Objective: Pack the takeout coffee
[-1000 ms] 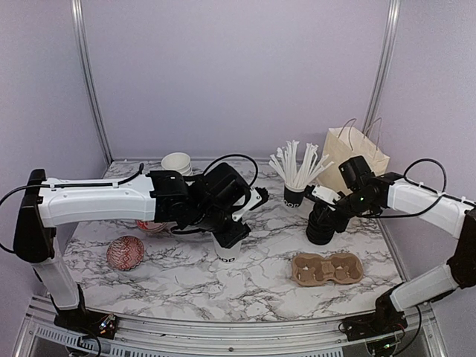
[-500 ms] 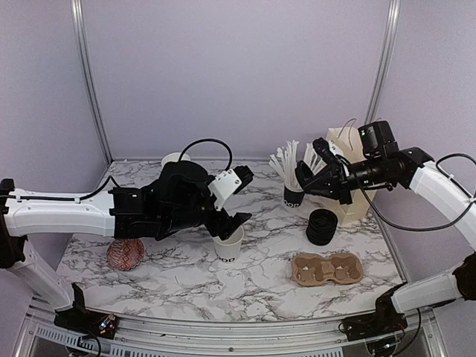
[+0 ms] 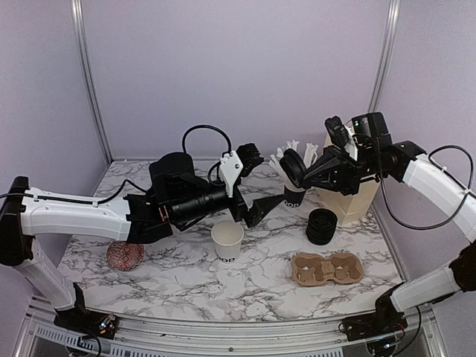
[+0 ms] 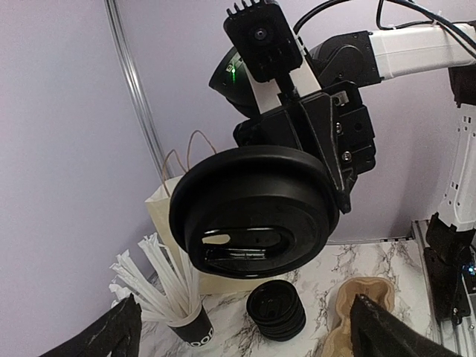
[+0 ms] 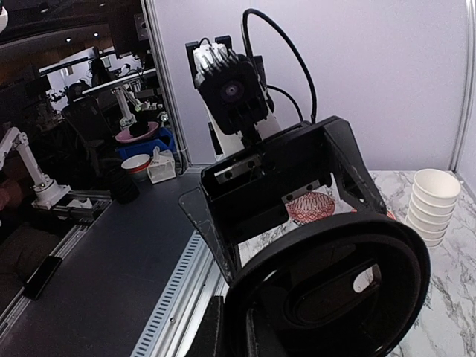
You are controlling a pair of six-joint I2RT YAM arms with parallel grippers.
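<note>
A white paper cup (image 3: 227, 239) with black lettering near its base stands lidless on the marble table (image 3: 178, 286). My right gripper (image 3: 297, 169) is shut on a round black lid (image 3: 290, 168), held in the air up and to the right of the cup. The lid shows large in the left wrist view (image 4: 253, 212) and the right wrist view (image 5: 335, 290). My left gripper (image 3: 262, 201) is open and empty, raised just right of the cup and facing the lid. Its fingers (image 4: 104, 338) frame the bottom of the left wrist view.
A stack of black lids (image 3: 321, 227) and a cardboard cup carrier (image 3: 326, 268) lie at the right. A black cup of white stirrers (image 3: 294, 195) and a paper bag (image 3: 353, 190) stand behind. A red patterned ball (image 3: 125, 254) lies left. Stacked white cups (image 5: 433, 195) stand at the back.
My left gripper let go of the cup, rose and turned towards the right. My right gripper lifted a lid off the stack and carried it up and to the left.
</note>
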